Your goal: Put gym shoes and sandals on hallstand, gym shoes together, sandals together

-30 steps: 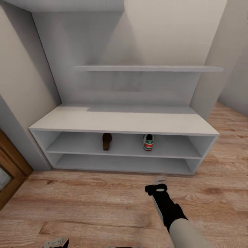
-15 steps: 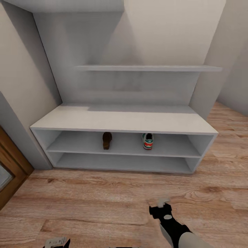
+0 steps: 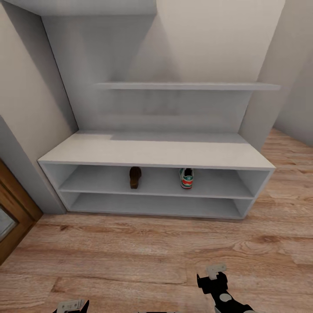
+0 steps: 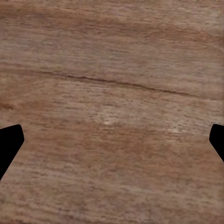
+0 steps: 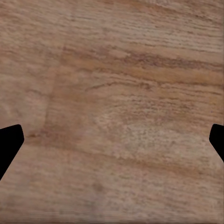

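The pale grey-white hallstand (image 3: 156,152) stands against the wall ahead. On its upper open shelf sit one dark brown sandal (image 3: 135,177) and, apart to its right, one white gym shoe (image 3: 187,178) with green and red marks. The second sandal and second gym shoe are out of view. My right gripper (image 3: 216,271) hangs low over the corridor floor (image 3: 130,252), well short of the rack. The left gripper (image 3: 69,305) peeks in at the lower left. Both wrist views look straight down at bare planks, with the left gripper (image 4: 112,144) and right gripper (image 5: 112,144) open and holding nothing.
A long floating shelf (image 3: 187,86) runs across the wall above the bench. A brown wooden door frame (image 3: 13,208) stands at the left. The wall juts out beside the rack's right end, with more plank floor (image 3: 291,174) beyond it.
My right arm has drawn back from in front of the rack toward my body, down to the picture's lower edge. The shoe and sandal on the shelf have not moved.
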Tool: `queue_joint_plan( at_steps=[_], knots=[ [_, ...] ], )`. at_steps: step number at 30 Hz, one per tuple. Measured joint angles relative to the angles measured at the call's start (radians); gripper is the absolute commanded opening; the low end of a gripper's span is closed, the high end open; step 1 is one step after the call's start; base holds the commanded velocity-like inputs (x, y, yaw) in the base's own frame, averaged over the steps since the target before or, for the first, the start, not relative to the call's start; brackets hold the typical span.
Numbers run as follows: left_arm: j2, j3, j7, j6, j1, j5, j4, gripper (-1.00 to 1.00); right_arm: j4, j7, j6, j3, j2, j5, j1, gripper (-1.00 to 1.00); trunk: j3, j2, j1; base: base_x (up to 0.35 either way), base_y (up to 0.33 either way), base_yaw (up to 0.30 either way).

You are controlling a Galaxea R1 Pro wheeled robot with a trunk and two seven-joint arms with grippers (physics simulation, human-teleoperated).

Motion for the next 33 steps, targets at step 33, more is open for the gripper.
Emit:
queue_joint_plan(
  at_steps=[33],
  knots=[
    [-0.004,-0.002,-0.003,-0.002,0.000,-0.001,0.032,1.00,0.000,-0.008,-0.004,-0.004,-0.047,-0.007,0.041,1.00,0.005,0.000,0.000,0.000,0.000,-0.126]
  ],
)
